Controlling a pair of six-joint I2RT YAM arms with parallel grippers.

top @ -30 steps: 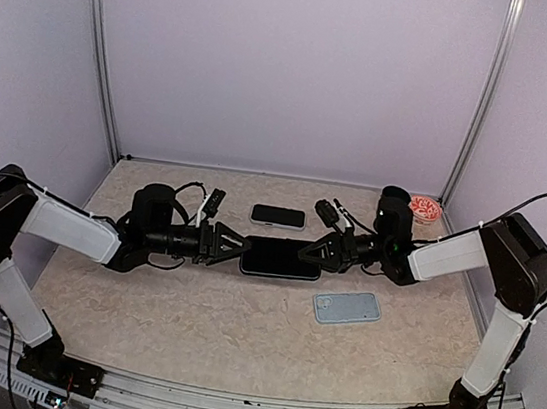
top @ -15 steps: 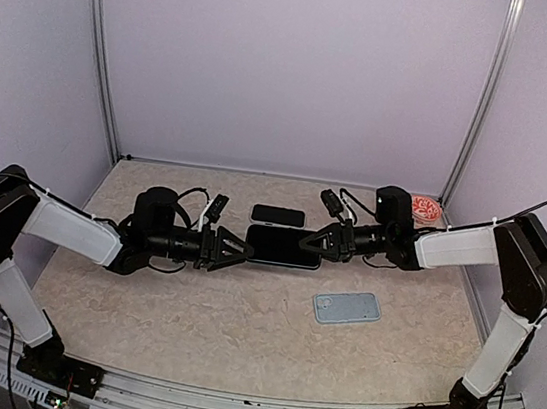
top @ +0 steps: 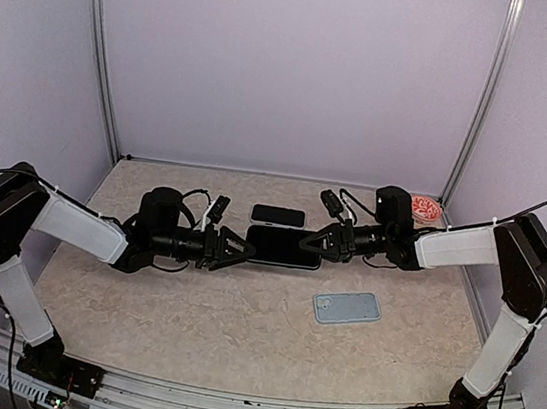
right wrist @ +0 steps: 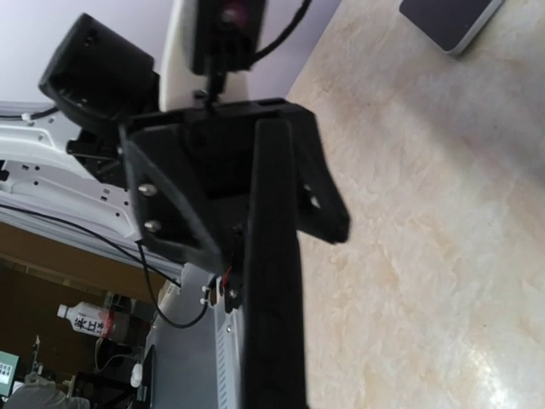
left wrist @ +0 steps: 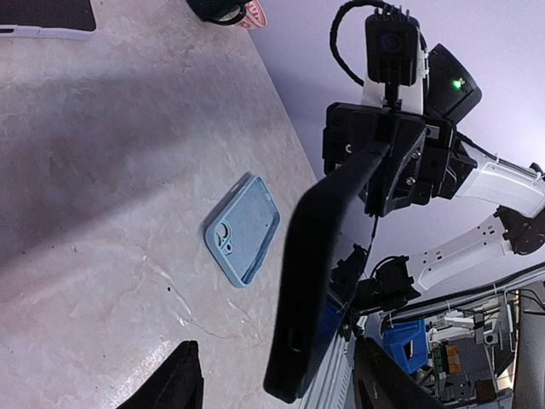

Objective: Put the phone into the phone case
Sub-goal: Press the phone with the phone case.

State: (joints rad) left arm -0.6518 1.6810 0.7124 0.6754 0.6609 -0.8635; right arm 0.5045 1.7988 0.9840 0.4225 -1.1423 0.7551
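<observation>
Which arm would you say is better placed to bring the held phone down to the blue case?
Right, I'd judge. The right gripper is clamped on the phone, while the left gripper is open at its other end. The phone case lies on the right side too.

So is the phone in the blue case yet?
Out. The blue case lies empty on the table, hollow side up, while the right pincer holds the phone off the table.

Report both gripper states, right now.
Left gripper: open, jaws apart either side of the black rectangular phone's end.
Right gripper: closed on that phone's other end.
</observation>
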